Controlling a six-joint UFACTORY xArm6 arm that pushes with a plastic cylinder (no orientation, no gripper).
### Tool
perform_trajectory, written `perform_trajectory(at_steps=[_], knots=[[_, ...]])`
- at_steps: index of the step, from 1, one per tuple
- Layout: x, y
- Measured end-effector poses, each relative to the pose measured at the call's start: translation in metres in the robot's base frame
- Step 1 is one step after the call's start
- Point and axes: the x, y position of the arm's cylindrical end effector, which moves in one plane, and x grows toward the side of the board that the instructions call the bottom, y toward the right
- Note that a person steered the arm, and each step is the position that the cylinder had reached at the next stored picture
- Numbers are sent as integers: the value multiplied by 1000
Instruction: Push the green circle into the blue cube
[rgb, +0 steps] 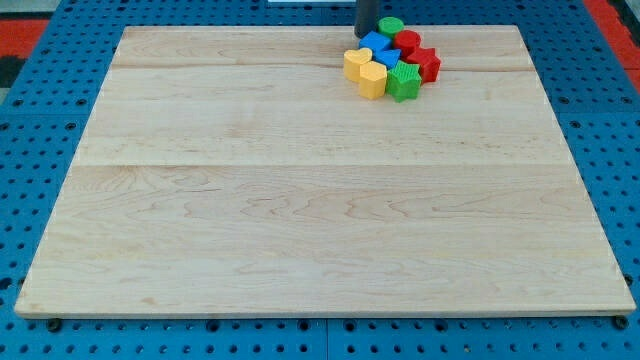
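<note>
The wooden bench (320, 200) filled most of the view, a pale board lying on a blue pegboard (40, 120) that showed around its edges. All the blocks sat bunched together near the view's top, a little right of centre. My tip (366, 35) stood at the cluster's upper left, just beside the green circle (391, 26) and just above the blue cube (375, 43); whether it touched either I could not tell. There were no jaws on this arm, only the dark rod. The green circle lay at the cluster's top, touching or nearly touching the blue cube's upper right corner. A red cylinder (407, 42) sat just below the green circle, with a red star (427, 63) lower right. A second blue block (388, 56) lay mid-cluster. Two yellow blocks (364, 72) formed the left flank, touching a green star (403, 82) at the bottom.
</note>
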Motion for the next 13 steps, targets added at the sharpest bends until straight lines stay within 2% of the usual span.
perform_trajectory(at_steps=[1, 2, 3, 4, 5, 6, 7, 8, 10, 11, 12, 13], knots=[[18, -18], [23, -91], [77, -122], [165, -120], [212, -36], [211, 51], [176, 94], [149, 179], [-22, 197], [-21, 196], [-22, 143], [-22, 28]])
